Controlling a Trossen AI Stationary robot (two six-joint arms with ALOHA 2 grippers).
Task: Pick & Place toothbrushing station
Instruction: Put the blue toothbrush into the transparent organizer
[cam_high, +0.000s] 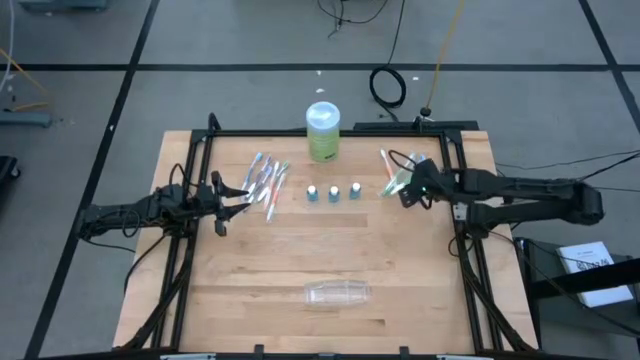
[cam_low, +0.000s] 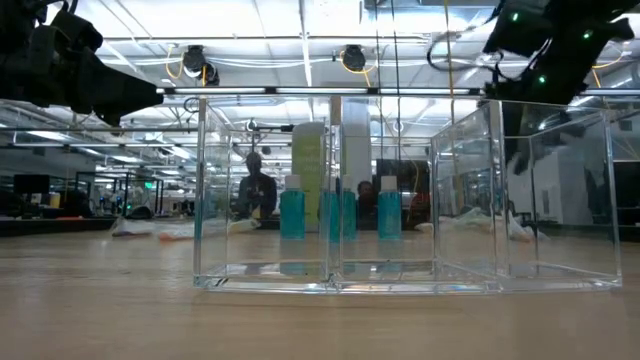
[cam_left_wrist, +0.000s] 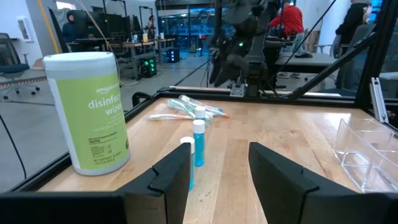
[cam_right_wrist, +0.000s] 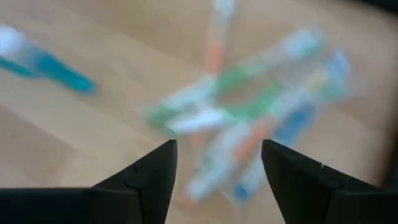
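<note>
overhead, both open, empty pincers (cam_high: 232, 193) (cam_high: 403, 186) hover above the wooden table (cam_high: 400, 270).

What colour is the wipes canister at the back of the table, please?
The wipes canister is light green with a white lid, clearest in the left wrist view.

Three tubes (cam_high: 333, 192) between two toothbrush piles (cam_high: 266, 181).
</note>
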